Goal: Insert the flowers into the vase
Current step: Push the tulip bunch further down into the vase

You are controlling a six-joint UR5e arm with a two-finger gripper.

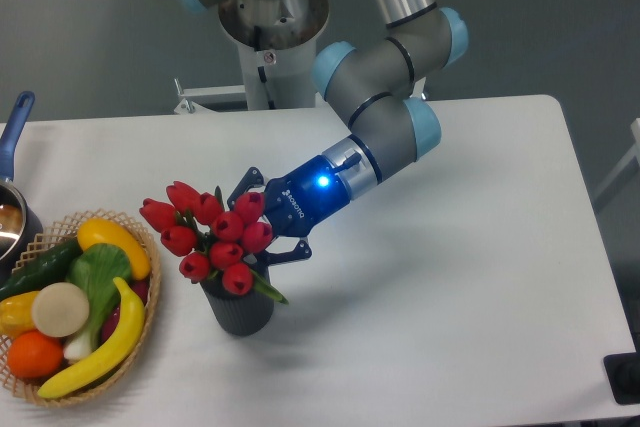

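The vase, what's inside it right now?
The flowers stand in the vase, their red buds and a green leaf spilling over its mouth. The stems and the vase's inside are covered by the bunch, so how deep they sit cannot be seen.

Reaches down from a grey base column at the top centre, along a silver upper link slanting to the right, then bends back through grey joints with pale blue caps. Angles down and to the left from there through the wrist, whose ring glows blue. Ends in a dark blue two-finger gripper (262, 219) pointing left and slightly downward. Fingers (285, 252) spread, one prong above and one below, seemingly parted, though the tips are partly hidden and contact cannot be judged. Forearm held low over the table, wrist tilted rather than vertical.
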